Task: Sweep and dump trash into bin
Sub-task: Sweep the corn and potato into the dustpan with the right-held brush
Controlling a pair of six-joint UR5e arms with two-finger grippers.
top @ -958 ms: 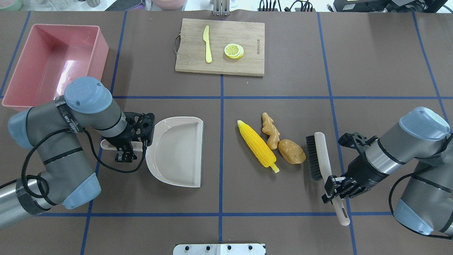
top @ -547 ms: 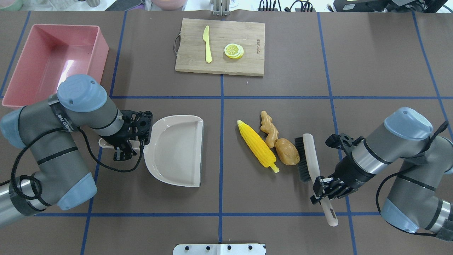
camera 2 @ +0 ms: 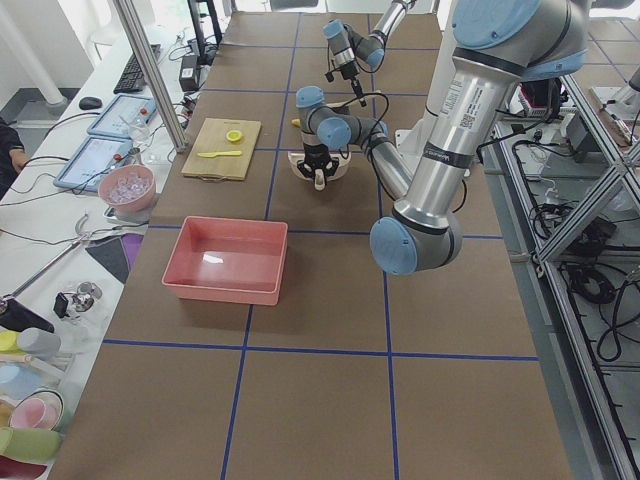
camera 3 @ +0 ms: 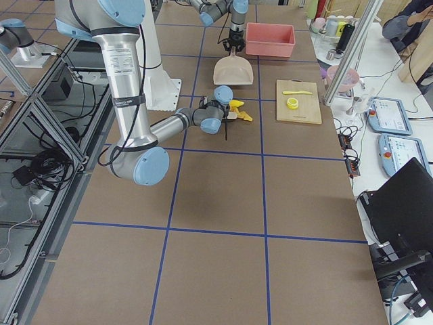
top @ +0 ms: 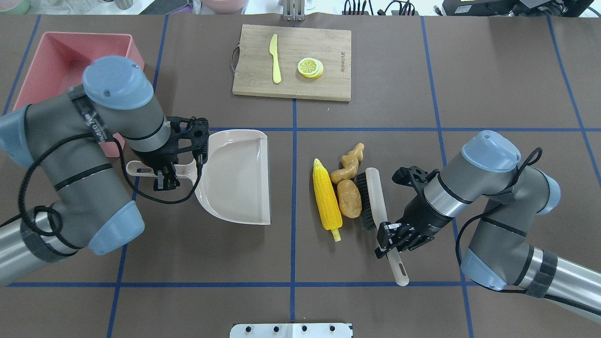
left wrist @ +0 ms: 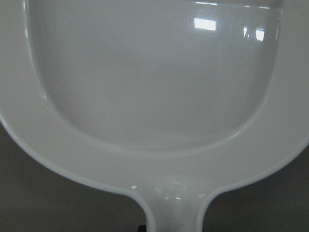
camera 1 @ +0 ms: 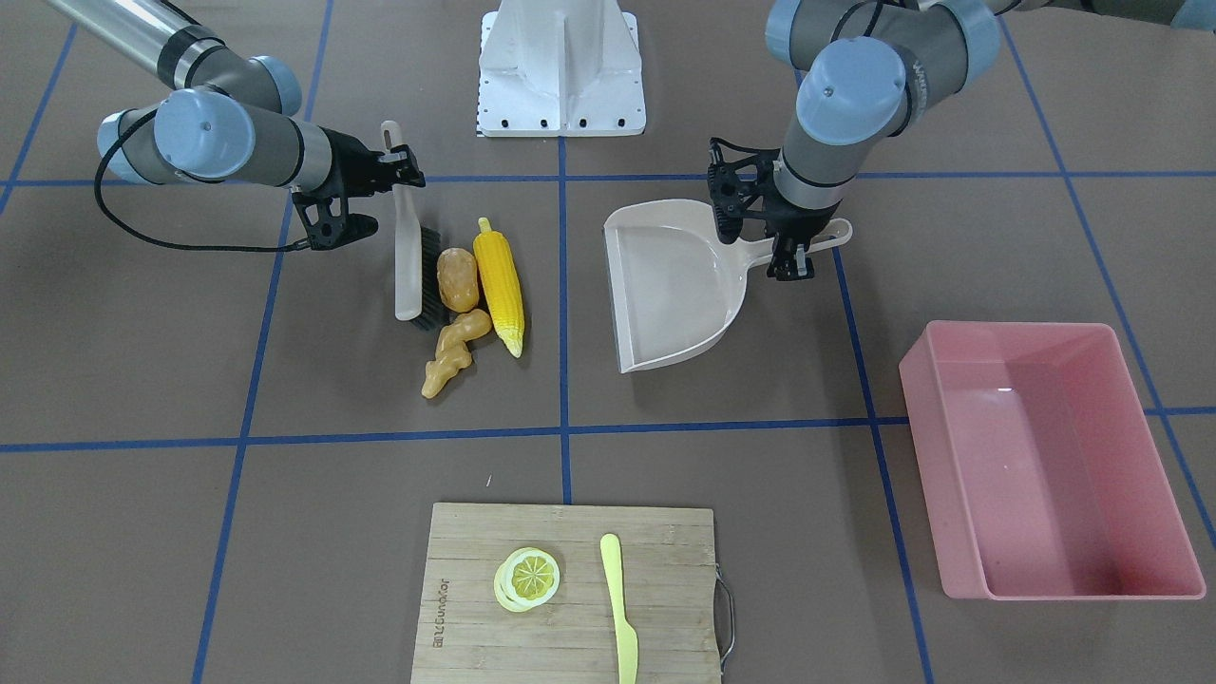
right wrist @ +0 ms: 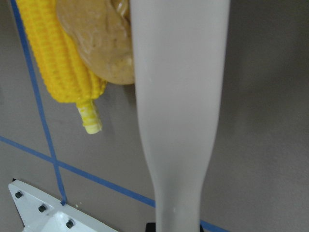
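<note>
Nearest the robot, the right claw (top: 392,237) is clamped tight around the handle of the long pale plastic brush with black bristles (top: 375,197). It grips low on the handle, so the whole bristle edge is free to stand side-on against the trash.

Just beyond, the bristles touch the brown lumpy potato (top: 349,198). The yellow corn cob (top: 326,199) lies pressed along the potato's other side. The knobbly tan ginger root (top: 347,163) sits at the far end of the brush head, touching the potato. The three pieces are bunched in one cluster, which I judge lets a single sideways push carry them together.

Across the blue tape line on the brown counter (top: 422,117) waits the beige handled dustpan (top: 239,178). It is empty, and its straight open lip is turned towards the trash, near it but apart. The left claw (top: 163,174) is closed on the dustpan's handle, bracing the pan to receive the push. Whether the lip rests flat on the counter I cannot tell.

Farther off on the robot's left, partly behind the left arm, stands the large rectangular pink plastic tub (top: 56,56). It is empty and close to the dustpan arm, which should make for a short carry when dumping.

Farthest away lies the wooden cutting board (top: 253,65). It carries the pale yellow plastic knife (top: 275,58) and the yellow lemon slices (top: 310,67), well clear of the sweep path.
</note>
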